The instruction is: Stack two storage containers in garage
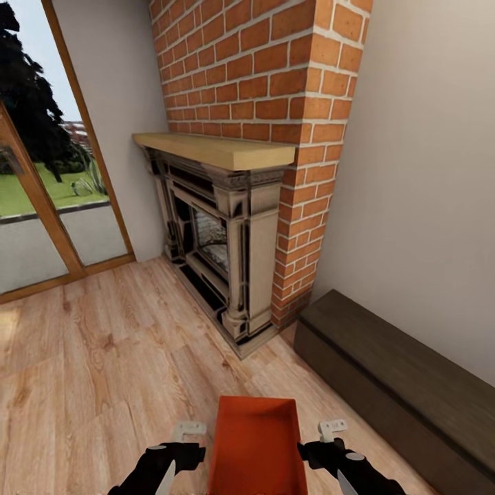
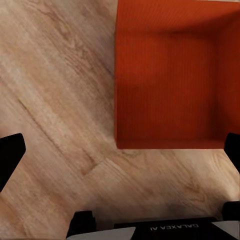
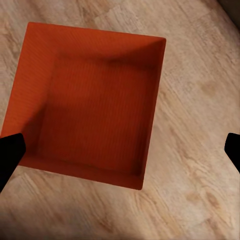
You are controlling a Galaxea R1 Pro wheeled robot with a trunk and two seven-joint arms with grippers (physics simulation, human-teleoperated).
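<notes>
The left hand (image 1: 180,440) and right hand (image 1: 328,434) hover on either side of an orange-red storage container (image 1: 256,447), both spread wide and gripping nothing. The container sits empty on the light wood plank floor (image 1: 103,357), before the brick fireplace (image 1: 227,234) and beside a long dark low cabinet (image 1: 405,385).

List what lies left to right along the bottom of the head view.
Left end effector → orange bin → right end effector → dark cabinet.
</notes>
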